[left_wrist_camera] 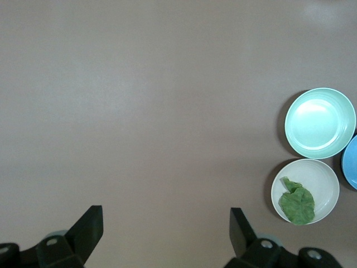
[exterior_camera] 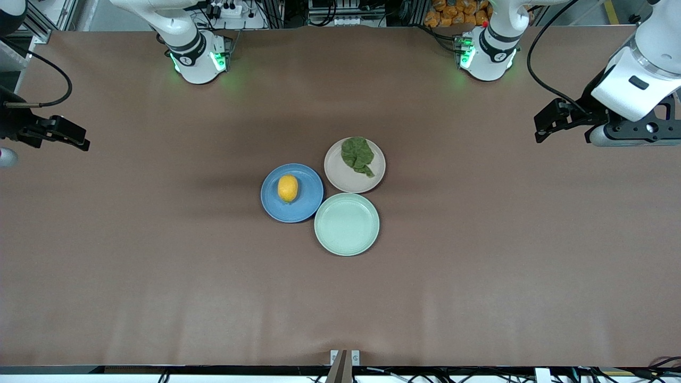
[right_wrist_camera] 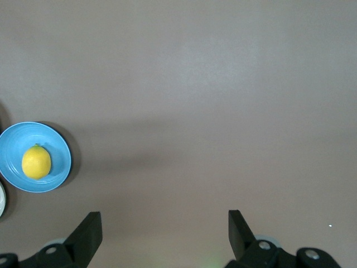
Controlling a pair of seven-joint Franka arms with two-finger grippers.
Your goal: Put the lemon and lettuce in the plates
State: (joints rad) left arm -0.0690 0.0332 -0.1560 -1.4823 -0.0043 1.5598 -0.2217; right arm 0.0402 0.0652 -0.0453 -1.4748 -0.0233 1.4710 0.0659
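The lemon (exterior_camera: 288, 188) lies in the blue plate (exterior_camera: 308, 208) at the middle of the table. The lettuce (exterior_camera: 357, 155) lies in the beige-pink plate (exterior_camera: 351, 182), which stands beside the blue one and farther from the front camera. My left gripper (exterior_camera: 540, 128) is open and empty, up over bare table at the left arm's end. My right gripper (exterior_camera: 80, 139) is open and empty over the right arm's end. The left wrist view shows the left gripper (left_wrist_camera: 165, 226), the lettuce (left_wrist_camera: 297, 203) and its plate (left_wrist_camera: 321, 177). The right wrist view shows the right gripper (right_wrist_camera: 164, 229), the lemon (right_wrist_camera: 36, 162) and the blue plate (right_wrist_camera: 58, 146).
An empty pale mint-green plate (exterior_camera: 347, 224) touches both other plates and stands nearest to the front camera; it also shows in the left wrist view (left_wrist_camera: 320, 123). The brown table spreads wide round the three plates.
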